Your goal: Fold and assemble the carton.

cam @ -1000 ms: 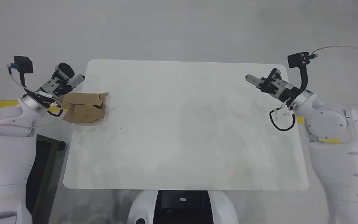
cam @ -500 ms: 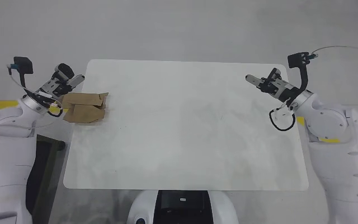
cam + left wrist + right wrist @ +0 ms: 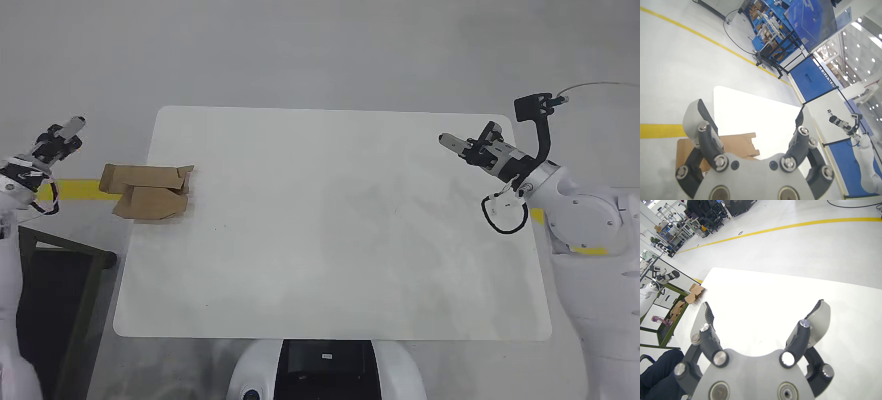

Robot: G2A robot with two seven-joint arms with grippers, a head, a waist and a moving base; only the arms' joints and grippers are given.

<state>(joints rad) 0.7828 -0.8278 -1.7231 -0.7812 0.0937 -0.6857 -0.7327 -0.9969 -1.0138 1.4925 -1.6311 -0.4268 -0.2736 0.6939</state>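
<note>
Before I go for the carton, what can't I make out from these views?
Top view: the carton is too small to show its creases or how many layers are stacked.
Left wrist view: the left tool and its mount hide the carton's near part.
Right wrist view: the carton lies far beyond the right tool, at the far corner of the table, too small for flap detail.

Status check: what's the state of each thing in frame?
carton: flattened, not assembled, ungripped, overhanging the table edge.
left pincer: open, empty, off the table beside the carton.
right pincer: open, empty, above the table's far corner.
</note>
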